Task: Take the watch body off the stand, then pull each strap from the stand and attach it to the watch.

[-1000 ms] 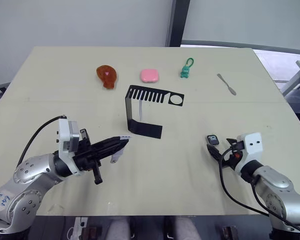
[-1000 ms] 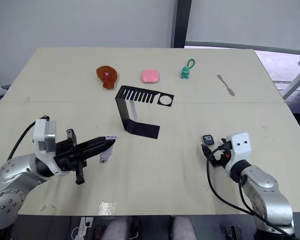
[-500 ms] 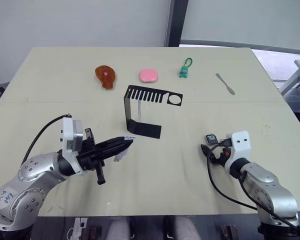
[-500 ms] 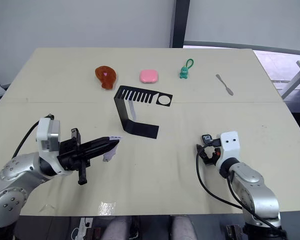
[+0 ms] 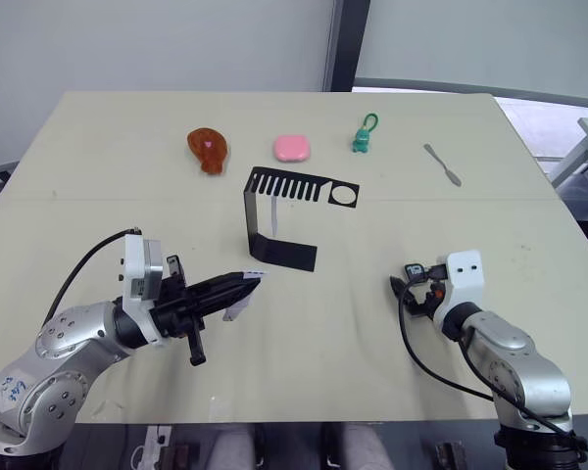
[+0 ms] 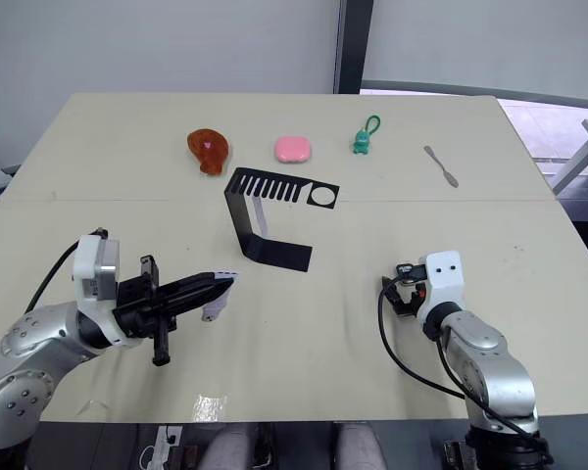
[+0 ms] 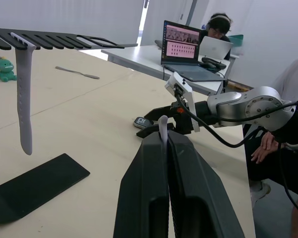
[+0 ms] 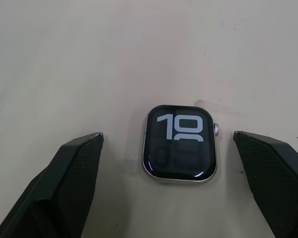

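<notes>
The watch body [image 8: 180, 144] lies flat on the table, screen up, showing white digits. My right gripper [image 8: 167, 136] is open, with one finger on each side of the watch and neither touching it; the watch [image 5: 413, 270] sits at the tips of this gripper [image 5: 412, 285]. My left gripper [image 5: 247, 281] is shut on a pale strap [image 5: 236, 306] that hangs from its fingers near the table's front left. The strap's tip [image 7: 162, 125] pokes up between the closed fingers. A second strap [image 7: 24, 99] hangs from a slot in the black stand [image 5: 282, 255].
A brown drumstick toy [image 5: 208, 149], a pink soap-like object [image 5: 291, 148], a green dinosaur toy [image 5: 363, 138] and a grey metal tool [image 5: 443, 164] lie along the back of the table. A seated person [image 7: 219, 24] with a laptop [image 7: 181, 47] is beyond the table.
My right wrist has swung left, bringing the open fingers around the watch body. The left gripper still holds its strap in nearly the same place.
</notes>
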